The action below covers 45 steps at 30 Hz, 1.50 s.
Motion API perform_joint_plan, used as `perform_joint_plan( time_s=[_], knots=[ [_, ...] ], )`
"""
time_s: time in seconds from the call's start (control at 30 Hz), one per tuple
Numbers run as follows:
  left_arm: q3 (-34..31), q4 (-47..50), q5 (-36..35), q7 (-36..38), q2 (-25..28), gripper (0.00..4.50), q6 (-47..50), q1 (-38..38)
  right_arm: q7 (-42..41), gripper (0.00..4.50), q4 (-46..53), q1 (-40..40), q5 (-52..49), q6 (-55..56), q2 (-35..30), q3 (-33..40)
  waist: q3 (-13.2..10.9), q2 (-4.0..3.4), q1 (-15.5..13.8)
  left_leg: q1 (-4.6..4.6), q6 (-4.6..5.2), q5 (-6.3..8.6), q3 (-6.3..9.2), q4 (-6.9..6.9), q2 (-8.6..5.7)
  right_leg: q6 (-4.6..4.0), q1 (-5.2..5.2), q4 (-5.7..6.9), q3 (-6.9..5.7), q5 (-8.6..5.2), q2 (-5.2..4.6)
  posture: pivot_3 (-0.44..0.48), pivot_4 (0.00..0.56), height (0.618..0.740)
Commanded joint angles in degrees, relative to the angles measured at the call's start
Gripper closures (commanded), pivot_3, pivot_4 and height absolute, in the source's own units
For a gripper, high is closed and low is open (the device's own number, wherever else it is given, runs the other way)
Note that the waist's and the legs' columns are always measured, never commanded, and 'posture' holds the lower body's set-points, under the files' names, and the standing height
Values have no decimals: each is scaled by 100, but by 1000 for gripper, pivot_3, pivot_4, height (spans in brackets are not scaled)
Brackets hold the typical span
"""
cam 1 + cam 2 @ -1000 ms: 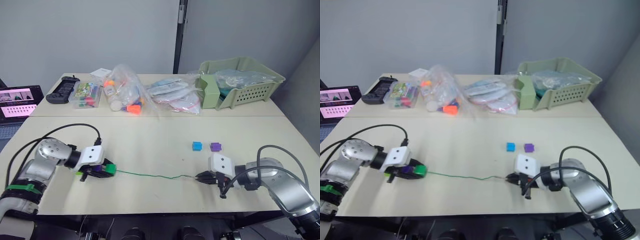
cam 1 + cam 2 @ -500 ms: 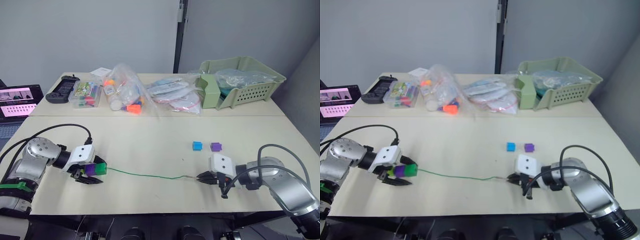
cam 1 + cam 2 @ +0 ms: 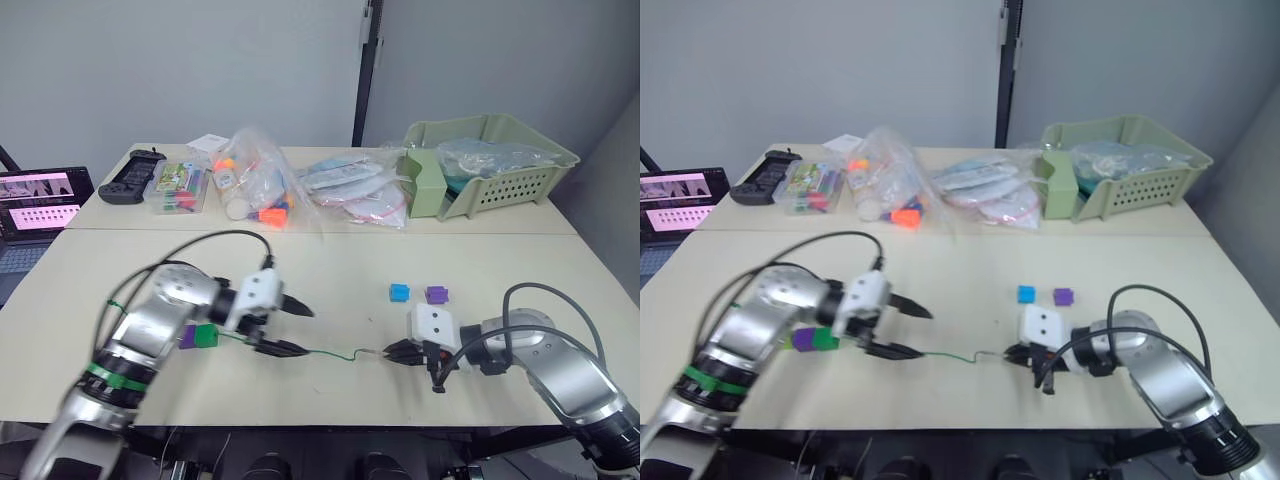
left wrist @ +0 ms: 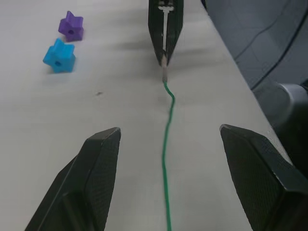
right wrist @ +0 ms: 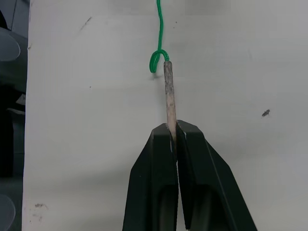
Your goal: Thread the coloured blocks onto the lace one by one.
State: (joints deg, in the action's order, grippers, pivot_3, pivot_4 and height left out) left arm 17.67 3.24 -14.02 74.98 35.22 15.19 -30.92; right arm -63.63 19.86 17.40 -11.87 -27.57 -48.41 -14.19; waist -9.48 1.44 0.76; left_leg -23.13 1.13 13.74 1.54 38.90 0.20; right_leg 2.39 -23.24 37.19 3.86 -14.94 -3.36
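Left hand (image 3: 290, 328) agape, right hand (image 5: 175, 132) pinched.

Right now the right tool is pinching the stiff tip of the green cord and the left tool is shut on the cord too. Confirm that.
Not quite. The right tool is pinching the stiff tip of the green cord, but the left tool is open, its fingers spread either side of the cord without gripping it. The left wrist view shows this.
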Motion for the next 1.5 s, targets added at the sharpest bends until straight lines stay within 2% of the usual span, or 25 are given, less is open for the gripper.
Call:
perform_joint_plan(
  time_s=[0.03, 0.17, 0.37, 0.47, 0.6, 0.73, 1.17, 1.33, 1.4, 1.5],
  knots=[
    [350, 222, 424, -509, -359, 1027, -72, 5, 42, 4500, 177, 117, 34, -52, 35, -22, 0, 0, 5, 0, 0, 0, 3, -1, -2, 0, 0, 0, 1, 0, -1, 0, 150, 740],
    [698, 43, 833, -985, -827, 1027, -96, 3, 94, 4500, 214, 113, 79, -82, 68, -97, 0, 0, -4, 0, 0, 0, 4, -1, -5, 0, 0, -1, 1, 0, -2, 0, 150, 740],
    [875, -196, 1025, -1040, -999, 1027, -152, -96, 140, 4500, 214, 121, 117, -93, 102, -135, 0, 0, -5, 1, 0, 0, 6, -1, -10, 1, 0, 0, 2, 0, -5, 0, 150, 740],
    [936, -232, 1073, -1037, -1053, 1828, -49, -86, 151, 4500, 209, 121, 134, -83, 111, -139, 0, 0, -5, 0, 0, 0, 6, 0, -12, 1, 1, -1, 2, 0, -6, 0, 150, 740],
    [937, -293, 1086, -1069, -1134, 3304, -82, -98, 151, 4500, 204, 127, 145, -78, 126, -141, 0, 0, -6, 0, 0, 0, 7, 0, -13, 2, 2, -1, 3, 1, -8, 0, 150, 740],
    [948, -355, 1106, -1070, -1199, 4465, -99, -145, 152, 4500, 193, 138, 159, -67, 137, -154, 0, 0, -6, 1, 0, 0, 7, 0, -13, 2, 2, -1, 3, 1, -8, 0, 150, 740],
    [926, -430, 1158, -1035, -1228, 4465, -118, -179, 251, 4500, 309, 44, 46, -233, 209, -60, 0, 0, -5, 1, 0, 0, 8, 1, -14, 2, 2, -1, 3, 1, -9, 0, 150, 740],
    [934, -379, 1189, -985, -1141, 4500, -56, -197, 639, 2856, 571, -318, -287, -654, 259, 601, 0, 0, -20, -1, 0, 0, 12, 1, -15, 2, 3, 0, 3, 1, -10, 0, 150, 740],
    [927, -361, 1198, -981, -1109, 4500, -44, -211, 945, 2118, 669, -550, -460, -923, 349, 1055, 0, -1, -28, 0, 0, 0, 13, 2, -17, 4, 5, -1, 4, 2, -11, 0, 150, 740],
    [913, -284, 1180, -964, -1050, 4500, 13, -216, 1872, 1115, 1026, -1169, -800, -1487, 946, 2141, 1, -1, -48, -1, 0, 0, 18, 2, -18, 5, 7, -1, 3, 2, -12, 0, 150, 740]
  ],
)
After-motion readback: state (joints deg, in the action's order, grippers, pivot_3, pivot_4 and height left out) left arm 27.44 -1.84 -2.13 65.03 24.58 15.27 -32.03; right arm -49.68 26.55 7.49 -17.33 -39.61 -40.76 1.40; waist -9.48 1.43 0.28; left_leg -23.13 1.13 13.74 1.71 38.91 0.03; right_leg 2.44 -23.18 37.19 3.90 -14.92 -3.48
